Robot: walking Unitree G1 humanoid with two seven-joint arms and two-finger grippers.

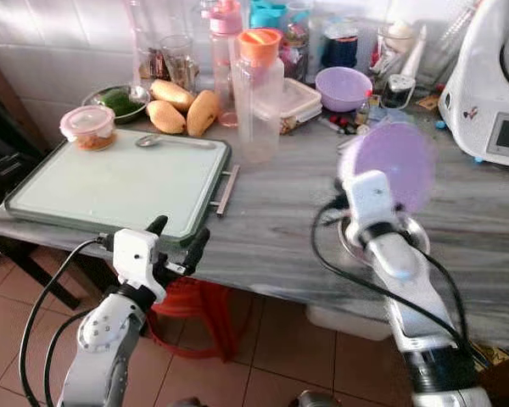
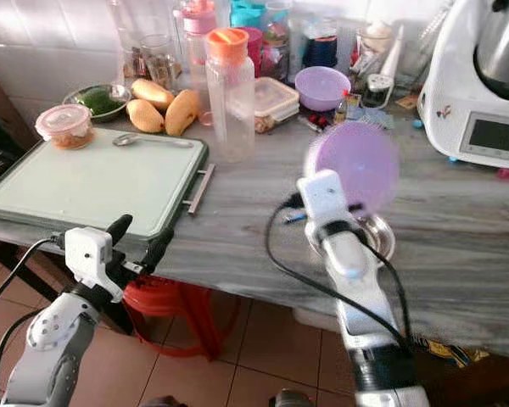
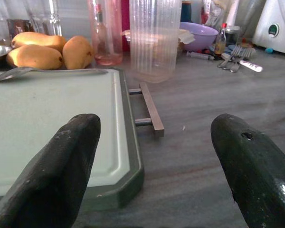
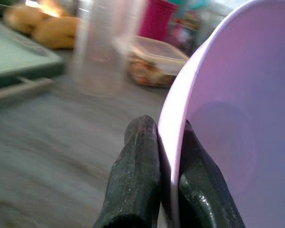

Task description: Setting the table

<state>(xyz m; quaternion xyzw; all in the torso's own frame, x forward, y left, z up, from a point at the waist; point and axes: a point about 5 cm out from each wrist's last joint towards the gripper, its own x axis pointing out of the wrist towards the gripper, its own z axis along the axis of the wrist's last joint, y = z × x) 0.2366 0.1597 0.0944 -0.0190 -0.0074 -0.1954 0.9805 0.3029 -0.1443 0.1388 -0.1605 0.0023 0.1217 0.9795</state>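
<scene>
Right wrist view: right gripper (image 4: 168, 175) pinches lilac bowl (image 4: 228, 133) rim, tilted.
Left gripper (image 3: 156, 161): wide apart, holding nothing, at tray (image 1: 123, 182) corner.
Between: clear jug (image 1: 259, 93), possibly empty.

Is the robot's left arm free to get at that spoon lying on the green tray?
Probably yes. The left gripper hangs open at the tray's near edge, and the spoon lies at the far edge with bare tray between. Whether the arm stretches that far is uncertain.

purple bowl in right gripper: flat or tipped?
Tipped. The purple bowl stands nearly on edge above the counter, its face toward the camera; the right gripper pinches its rim between both fingers.
</scene>
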